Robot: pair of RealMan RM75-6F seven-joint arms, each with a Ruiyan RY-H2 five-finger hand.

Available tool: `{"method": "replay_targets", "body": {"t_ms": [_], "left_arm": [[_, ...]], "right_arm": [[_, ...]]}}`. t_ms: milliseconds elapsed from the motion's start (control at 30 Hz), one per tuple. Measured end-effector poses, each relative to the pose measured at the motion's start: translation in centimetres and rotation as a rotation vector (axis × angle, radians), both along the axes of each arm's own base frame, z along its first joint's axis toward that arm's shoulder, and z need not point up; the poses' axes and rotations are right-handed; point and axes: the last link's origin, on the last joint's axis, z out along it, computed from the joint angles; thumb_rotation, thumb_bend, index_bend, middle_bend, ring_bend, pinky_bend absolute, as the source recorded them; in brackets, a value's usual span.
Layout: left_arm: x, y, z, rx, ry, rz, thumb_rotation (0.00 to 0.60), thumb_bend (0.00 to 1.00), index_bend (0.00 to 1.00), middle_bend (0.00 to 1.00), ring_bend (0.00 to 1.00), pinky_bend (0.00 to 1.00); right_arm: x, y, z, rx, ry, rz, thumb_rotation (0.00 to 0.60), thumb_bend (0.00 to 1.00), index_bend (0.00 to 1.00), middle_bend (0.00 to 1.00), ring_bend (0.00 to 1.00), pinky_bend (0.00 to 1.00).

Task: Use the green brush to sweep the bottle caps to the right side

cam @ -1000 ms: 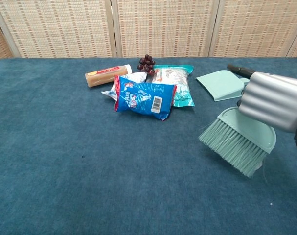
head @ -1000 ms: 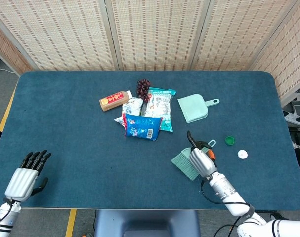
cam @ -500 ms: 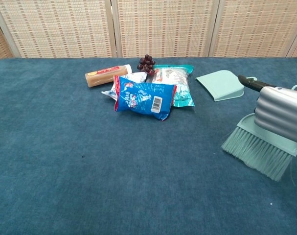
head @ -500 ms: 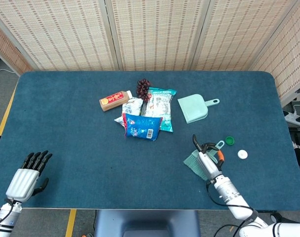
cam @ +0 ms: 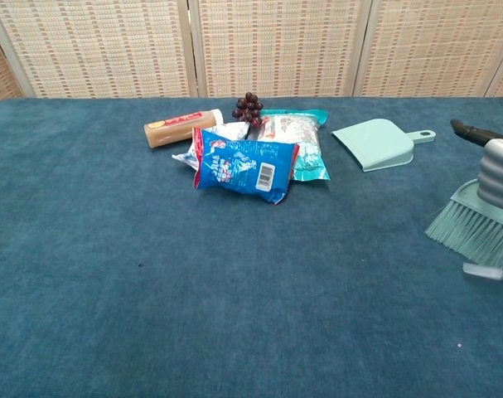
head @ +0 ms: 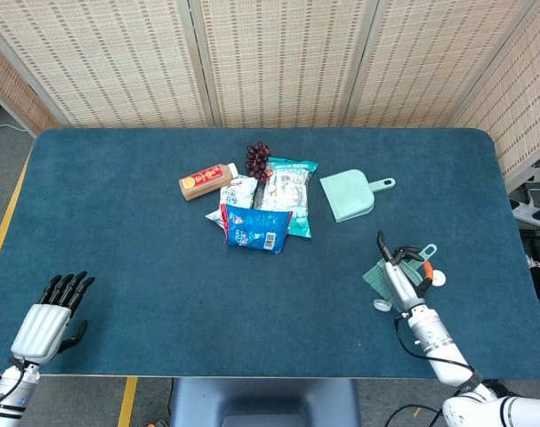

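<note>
Change: as the right hand (head: 396, 277) has carried the green brush (head: 379, 274) toward 3 o'clock, the bristles now reach one cap.
Caps: white cap (head: 438, 278) lies beside the right hand; green cap hidden; another white cap (head: 381, 305) lies at 6 o'clock of the bristles.
Meaning: sweep likely under way.
Right hand: grips the brush, low over the counter (head: 118, 222).
Left hand (head: 45, 320): fingers apart, holding nothing, near the counter's 7 o'clock corner.

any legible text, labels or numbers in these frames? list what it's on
None can be read.
Blue snack bag: a barcode and white print, too small to read.
Teal snack bag: print blurred.
Small bottle: yellow and red label, lettering unreadable.
Green brush and dustpan: no markings seen.
</note>
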Motion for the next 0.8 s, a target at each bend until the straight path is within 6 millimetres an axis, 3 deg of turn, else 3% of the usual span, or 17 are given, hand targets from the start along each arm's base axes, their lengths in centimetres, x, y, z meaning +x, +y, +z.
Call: {"method": "replay_targets", "body": {"t_ms": [267,467,633,800], "left_arm": [[0.0,0.1,-0.1,-0.001,0.003,0.001,0.6,0.43,0.0,0.0,0.0,0.06],[0.0,0.1,-0.1,-0.001,0.002,0.004,0.6,0.43,0.0,0.0,0.0,0.06],[0.0,0.0,-0.2,-0.003,0.003,0.002,0.6,0.43,0.0,0.0,0.0,0.06],[0.1,0.0,-0.1,0.0,0.001,0.0,0.6,0.43,0.0,0.0,0.0,0.06]], "right_arm": [[-1.5,-0.6,1.1,-0.032,0.024,-0.023,0.6,0.55,0.97,0.9,0.64,0.0],[-1.2,-1.2,1.9,-0.029,-0.09,-0.034,0.6,0.55,0.97,0.9,0.64,0.0],[0.6,-1.2,2.3,0.002,-0.296,-0.056,0.6,0.55,0.97,0.9,0.64,0.0],[3.6,0.2,1.4,0.08,-0.449,-0.077,0.6,0.55,0.97,0.9,0.64,0.0]]}}
